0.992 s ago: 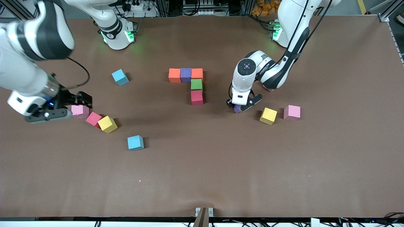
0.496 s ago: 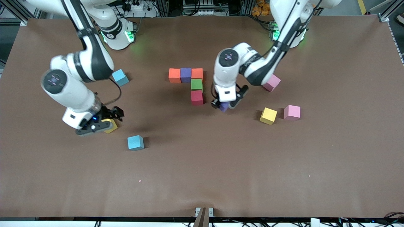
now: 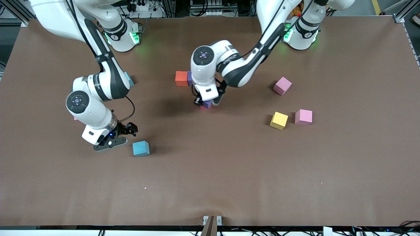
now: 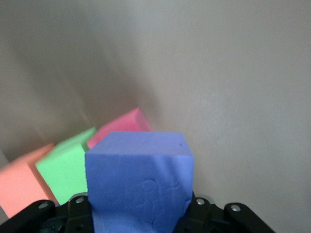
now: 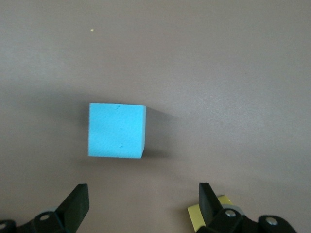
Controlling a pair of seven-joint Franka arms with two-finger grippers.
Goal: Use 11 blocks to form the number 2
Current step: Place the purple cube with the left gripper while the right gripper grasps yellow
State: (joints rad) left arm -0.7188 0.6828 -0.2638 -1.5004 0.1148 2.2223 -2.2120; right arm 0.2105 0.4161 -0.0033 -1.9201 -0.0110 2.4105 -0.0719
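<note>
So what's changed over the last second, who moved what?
The left gripper, shut on the purple block, carried it from beside the yellow block to over the red block ending the column. The right gripper, open, swung from over the pink block beside the red one toward the sky blue block. Loose blocks stayed put.

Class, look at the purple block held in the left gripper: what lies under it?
Under the purple block in the left gripper, the wrist view shows red, green and orange blocks in a row. The block covers whatever lies directly below.
</note>
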